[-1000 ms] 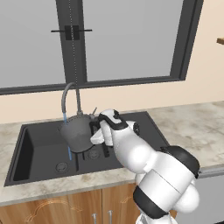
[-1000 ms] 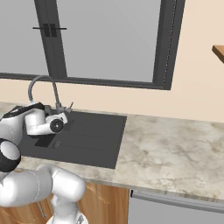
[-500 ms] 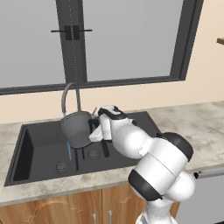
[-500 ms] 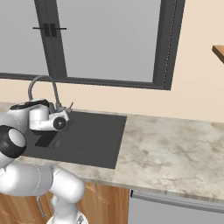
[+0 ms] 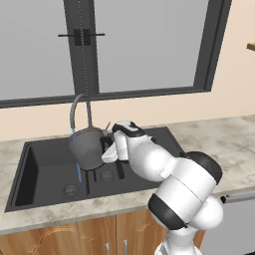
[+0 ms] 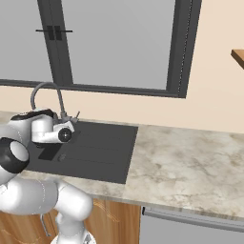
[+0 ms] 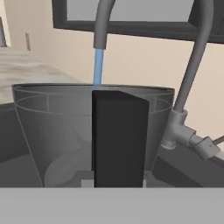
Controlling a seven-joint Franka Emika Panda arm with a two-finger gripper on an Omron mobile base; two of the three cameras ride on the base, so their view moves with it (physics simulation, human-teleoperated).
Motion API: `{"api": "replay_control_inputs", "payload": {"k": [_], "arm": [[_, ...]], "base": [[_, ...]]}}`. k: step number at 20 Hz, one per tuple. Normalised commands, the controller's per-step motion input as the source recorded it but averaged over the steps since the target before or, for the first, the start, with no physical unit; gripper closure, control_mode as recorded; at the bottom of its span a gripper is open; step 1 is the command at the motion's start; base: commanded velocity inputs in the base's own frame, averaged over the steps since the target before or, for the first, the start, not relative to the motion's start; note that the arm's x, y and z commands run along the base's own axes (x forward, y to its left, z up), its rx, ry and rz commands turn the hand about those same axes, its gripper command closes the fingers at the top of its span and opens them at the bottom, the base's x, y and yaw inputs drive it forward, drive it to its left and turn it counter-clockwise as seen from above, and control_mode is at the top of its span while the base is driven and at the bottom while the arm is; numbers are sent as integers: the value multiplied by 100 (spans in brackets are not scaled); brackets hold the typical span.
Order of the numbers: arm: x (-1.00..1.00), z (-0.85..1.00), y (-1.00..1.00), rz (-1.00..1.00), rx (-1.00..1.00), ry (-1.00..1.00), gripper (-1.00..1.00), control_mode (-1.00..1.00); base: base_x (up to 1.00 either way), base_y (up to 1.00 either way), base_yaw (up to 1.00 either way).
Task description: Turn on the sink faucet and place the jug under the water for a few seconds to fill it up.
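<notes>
Matte grey jug (image 5: pixel 85 148), marble-look counter (image 6: pixel 190 162)

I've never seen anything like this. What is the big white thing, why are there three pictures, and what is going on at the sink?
The white thing is a robot arm in a computer-rendered kitchen. Two pictures come from cameras riding on its base, one behind it to the left, one to the right, so they show the same scene from two sides. The third comes from a camera on the hand itself, looking along its fingers.

The hand is shut on the black handle of a dark grey jug and holds it over the black sink. The tall curved faucet is running: a thin blue stream of water drops from the spout towards the jug's open top. In the left base picture a blue line also shows below the jug, so I can't say how much is caught. Marbled counter surrounds the sink, with a window behind.
</notes>
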Motion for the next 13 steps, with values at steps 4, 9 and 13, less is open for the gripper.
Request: {"api": "replay_control_inputs", "payload": {"k": [4, 9, 13], "arm": [[0, 0, 0, 5, 0, 0, 100, -100], [0, 0, 2, 4, 0, 0, 100, -100], [0, 0, 5, 3, 0, 0, 100, -100]], "base": [[0, 0, 0], [0, 0, 0], [0, 0, 0]]}}
